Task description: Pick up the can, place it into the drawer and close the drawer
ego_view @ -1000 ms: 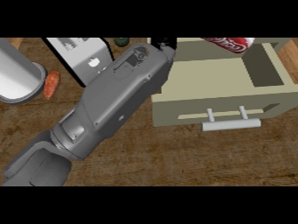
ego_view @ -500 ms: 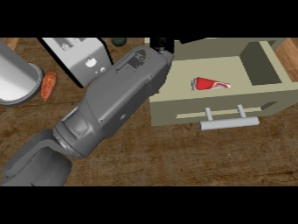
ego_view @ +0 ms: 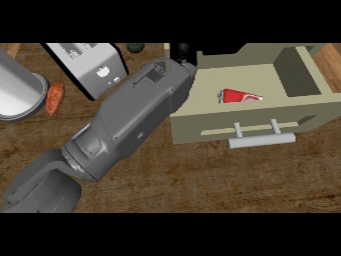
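At the upper left of the frame stands a grey cylinder [ego_view: 7, 90] with an orange thing [ego_view: 55, 97] beside it, then a white box [ego_view: 92, 67]. A grey forearm [ego_view: 121, 125] crosses the counter [ego_view: 202, 185] – its hand [ego_view: 182, 51] is mostly hidden, so I cannot tell its fingers. At right, the can [ego_view: 239, 96] lies inside the open drawer [ego_view: 306, 107].

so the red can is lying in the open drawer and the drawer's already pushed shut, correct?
Not quite. The can does lie inside the drawer, but the head view shows the drawer open: its box stands out from the cabinet, its inside is in plain sight and its handle faces the robot. Closing is not yet done.
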`<action>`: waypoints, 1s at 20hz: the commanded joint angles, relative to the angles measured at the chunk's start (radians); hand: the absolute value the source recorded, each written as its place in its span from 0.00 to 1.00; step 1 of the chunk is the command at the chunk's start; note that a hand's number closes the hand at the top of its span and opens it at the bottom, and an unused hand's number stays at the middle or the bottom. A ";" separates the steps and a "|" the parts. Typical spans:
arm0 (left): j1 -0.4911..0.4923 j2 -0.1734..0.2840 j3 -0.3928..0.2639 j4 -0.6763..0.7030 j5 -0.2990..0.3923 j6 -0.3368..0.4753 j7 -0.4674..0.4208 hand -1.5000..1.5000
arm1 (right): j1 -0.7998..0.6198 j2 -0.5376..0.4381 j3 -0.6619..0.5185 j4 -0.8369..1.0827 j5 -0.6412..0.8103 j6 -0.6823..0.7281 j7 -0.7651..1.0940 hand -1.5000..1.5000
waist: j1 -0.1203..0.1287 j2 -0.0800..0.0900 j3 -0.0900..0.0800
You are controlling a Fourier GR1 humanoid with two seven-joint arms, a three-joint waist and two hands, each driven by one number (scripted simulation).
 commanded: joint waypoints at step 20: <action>-0.044 0.000 -0.012 -0.034 0.115 0.035 -0.150 0.00 | -0.221 -0.068 0.167 -0.136 0.609 0.071 -0.232 0.00 | 0.057 -0.004 -0.001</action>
